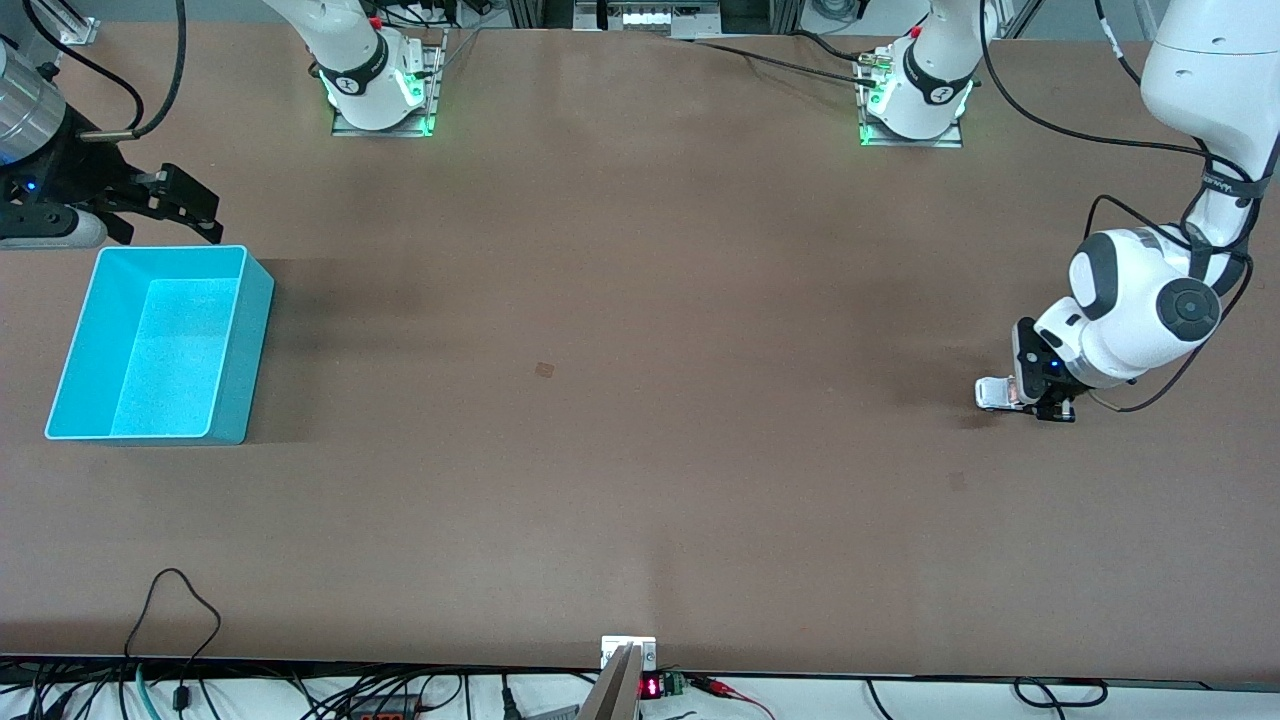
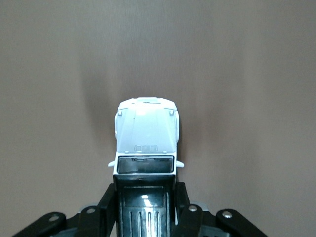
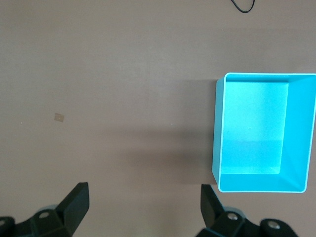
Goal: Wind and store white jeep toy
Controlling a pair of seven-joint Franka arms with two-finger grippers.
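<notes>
The white jeep toy (image 2: 146,132), with its black roof, is clamped at the rear between the fingers of my left gripper (image 2: 146,197). In the front view the white jeep toy (image 1: 992,392) pokes out of the left gripper (image 1: 1040,398) low at the table surface, at the left arm's end of the table. My right gripper (image 3: 143,202) hangs open and empty beside the turquoise bin (image 3: 298,187). Seen from the front, the right gripper (image 1: 175,205) hangs high above the table at the right arm's end; the bin holds nothing.
A small tan mark (image 1: 544,369) lies mid-table. Cables (image 1: 170,610) and a small display (image 1: 650,686) run along the table edge nearest the front camera. The arm bases (image 1: 385,85) stand along the edge farthest from that camera.
</notes>
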